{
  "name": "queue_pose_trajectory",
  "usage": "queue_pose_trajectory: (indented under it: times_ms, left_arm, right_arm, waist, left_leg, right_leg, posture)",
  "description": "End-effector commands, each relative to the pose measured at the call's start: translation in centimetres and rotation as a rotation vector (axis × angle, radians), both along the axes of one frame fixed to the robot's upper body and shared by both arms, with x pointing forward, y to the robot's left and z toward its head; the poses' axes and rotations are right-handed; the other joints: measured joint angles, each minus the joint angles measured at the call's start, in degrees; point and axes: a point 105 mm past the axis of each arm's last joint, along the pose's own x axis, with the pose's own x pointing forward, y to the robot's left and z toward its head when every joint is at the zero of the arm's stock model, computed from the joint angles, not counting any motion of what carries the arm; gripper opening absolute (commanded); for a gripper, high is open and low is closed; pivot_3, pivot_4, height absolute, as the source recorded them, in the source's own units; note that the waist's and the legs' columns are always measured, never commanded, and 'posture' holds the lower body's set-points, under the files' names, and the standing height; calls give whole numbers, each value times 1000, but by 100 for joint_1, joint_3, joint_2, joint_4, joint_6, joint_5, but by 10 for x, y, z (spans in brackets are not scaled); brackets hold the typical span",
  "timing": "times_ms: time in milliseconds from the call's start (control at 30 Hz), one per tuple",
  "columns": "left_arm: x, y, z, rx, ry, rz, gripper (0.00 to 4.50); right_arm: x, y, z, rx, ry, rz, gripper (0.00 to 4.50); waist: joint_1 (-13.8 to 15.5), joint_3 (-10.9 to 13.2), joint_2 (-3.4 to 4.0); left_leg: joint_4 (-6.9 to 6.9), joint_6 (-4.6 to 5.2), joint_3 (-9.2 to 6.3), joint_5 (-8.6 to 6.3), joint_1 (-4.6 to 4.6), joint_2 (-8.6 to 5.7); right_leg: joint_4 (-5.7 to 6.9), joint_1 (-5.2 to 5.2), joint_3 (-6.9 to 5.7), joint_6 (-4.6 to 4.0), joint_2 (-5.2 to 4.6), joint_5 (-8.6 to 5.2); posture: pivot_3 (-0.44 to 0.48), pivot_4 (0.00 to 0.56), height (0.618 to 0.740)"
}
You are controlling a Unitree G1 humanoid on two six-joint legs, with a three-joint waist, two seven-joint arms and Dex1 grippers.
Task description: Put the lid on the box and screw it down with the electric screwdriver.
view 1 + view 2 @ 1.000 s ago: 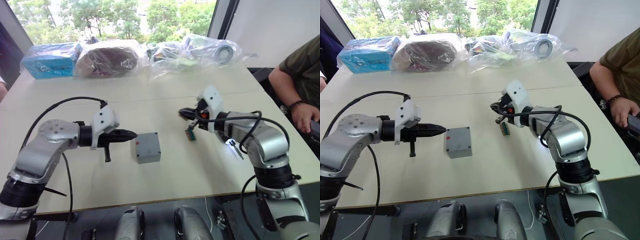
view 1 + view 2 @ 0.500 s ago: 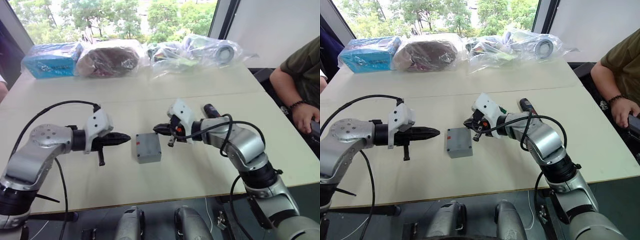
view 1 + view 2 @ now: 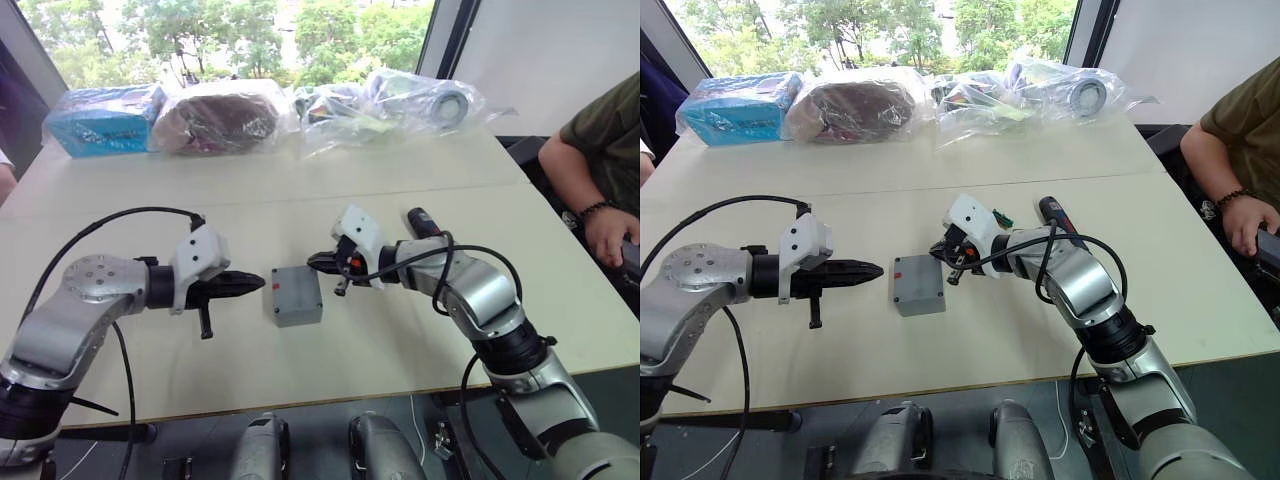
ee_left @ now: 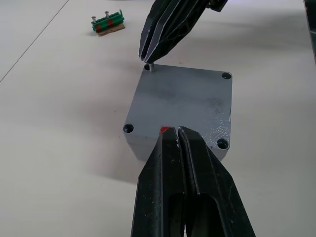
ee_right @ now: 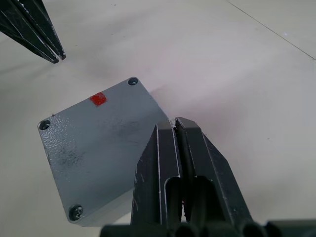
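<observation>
Box: a small grey box (image 3: pixel 296 295) sits on the pale table (image 3: pixel 400 340), midway between the 2 grippers, with its lid (image 4: pixel 185 101) already on top
Lid: flat on the box, a red mark (image 5: pixel 98 98) near 1 edge and screw holes at the 4 corners
Left gripper: the left gripper (image 3: pixel 256 283) hovers just beside the box's left edge, fingers pressed together, holding nothing
Right gripper: the right gripper (image 3: pixel 318 262) points at the box's far right corner, fingers together and pinching a small metal pin (image 4: pixel 149 67) whose tip meets the corner hole
Screwdriver: a black screwdriver (image 3: pixel 1051 212) lies on the table behind the right arm, well apart from the box
Circuit piece: 1 small green piece (image 4: pixel 107 23) lies on the table beyond the box
Background: plastic-wrapped bundles (image 3: pixel 220 115) line the far edge; a person's forearm (image 3: pixel 600 215) rests at the right side
</observation>
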Motion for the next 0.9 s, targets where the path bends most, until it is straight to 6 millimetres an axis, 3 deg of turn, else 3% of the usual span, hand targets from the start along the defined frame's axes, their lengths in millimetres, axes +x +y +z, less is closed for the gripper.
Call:
queue_pose_trajectory:
  times_ms: [33,900]
  left_arm:
    - [0,-1,11,-1,-46,-8,0]
    - [-1,-1,10,3,-49,-7,0]
  right_arm:
    - [2,-1,7,4,-37,1,22]
    - [4,-1,-6,-43,-22,16,22]
  waist:
    - [0,0,0]
    - [3,0,0]
  left_leg:
    - [0,0,0,0,0,0]
    - [0,0,0,0,0,0]
  right_leg:
    - [0,0,0,0,0,0]
    - [0,0,0,0,0,0]
  posture:
    - [0,150,740]
    - [0,150,740]
